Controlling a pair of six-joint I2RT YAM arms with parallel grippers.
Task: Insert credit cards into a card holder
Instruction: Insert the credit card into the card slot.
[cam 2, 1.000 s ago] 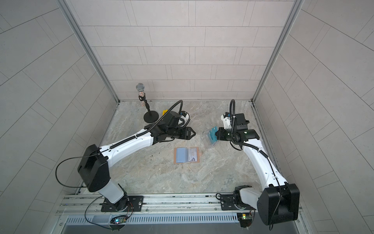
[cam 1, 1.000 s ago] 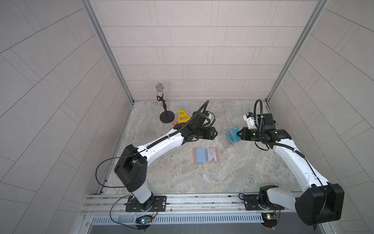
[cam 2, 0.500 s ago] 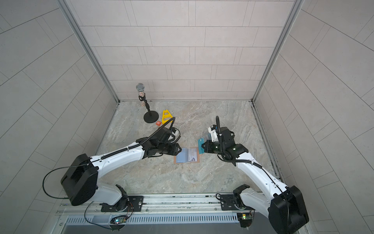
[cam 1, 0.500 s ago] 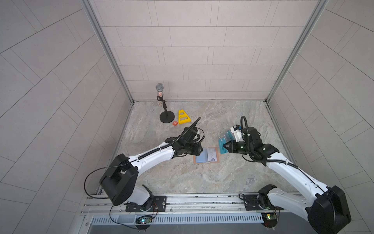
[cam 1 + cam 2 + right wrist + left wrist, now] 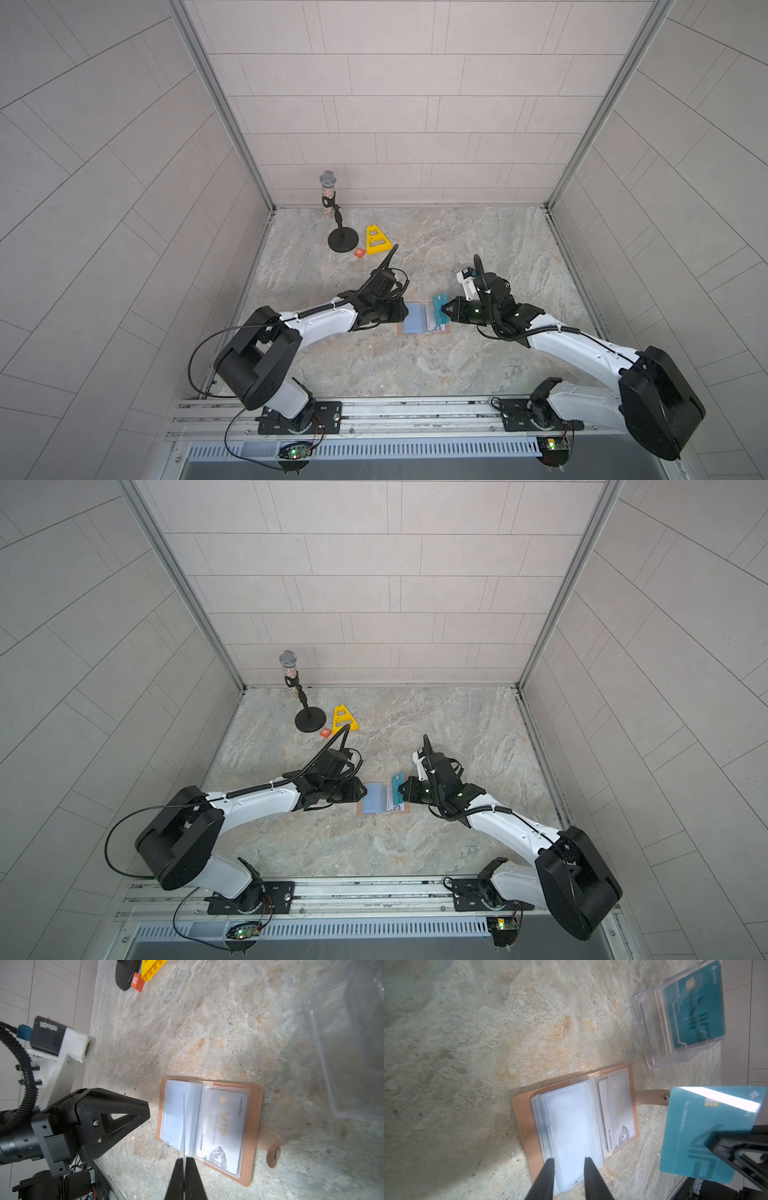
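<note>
The tan card holder (image 5: 401,330) lies open on the table, with clear sleeves and a pale credit card (image 5: 222,1126) in one pocket. Its strap tab (image 5: 652,1097) sticks out to the side. My left gripper (image 5: 569,1159) is open, its fingertips apart just over the sleeves at the holder's edge (image 5: 525,1118); it is seen from above in a top view (image 5: 403,311). My right gripper (image 5: 184,1160) is shut on a teal credit card (image 5: 708,1126), held upright on edge above the holder's open pages (image 5: 439,305). Another teal card (image 5: 691,1012) stands in the clear stand.
The clear plastic stand (image 5: 648,1032) sits just beyond the holder. At the back left stand a microphone on a round black base (image 5: 343,241), a yellow triangular piece (image 5: 377,240) and a small orange tile marked R (image 5: 360,252).
Both arms have come forward to the holder. The right gripper has carried the teal card from the stand to above the open pages. The left gripper's jaws have narrowed.
</note>
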